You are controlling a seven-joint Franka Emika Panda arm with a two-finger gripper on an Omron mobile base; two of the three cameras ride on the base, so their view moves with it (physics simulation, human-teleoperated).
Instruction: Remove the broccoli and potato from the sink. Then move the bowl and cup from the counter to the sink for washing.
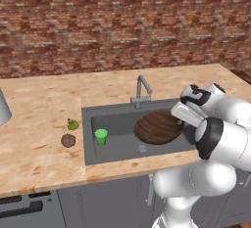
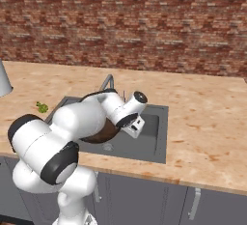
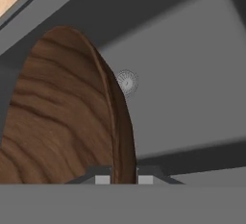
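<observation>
My gripper (image 3: 123, 178) is shut on the rim of the bowl (image 3: 62, 122), a wide dark wood-grain dish. It hangs tilted on edge in the right half of the sink (image 1: 117, 146), with the gripper (image 1: 182, 123) at its right rim. The bright green cup (image 1: 101, 136) stands upright on the sink floor at the left. On the counter (image 1: 44, 100) left of the sink lie the yellow-green broccoli (image 1: 72, 124) and, just in front of it, the brown potato (image 1: 68, 140). From the right base view the broccoli (image 2: 42, 107) shows past the arm, and the bowl (image 2: 103, 135) is mostly hidden behind it.
The grey faucet (image 1: 142, 87) rises at the sink's back rim, close behind the bowl. The round drain (image 3: 127, 81) sits on the sink floor under the bowl's edge. A tall pale grey vessel (image 1: 2, 107) stands at the counter's far left.
</observation>
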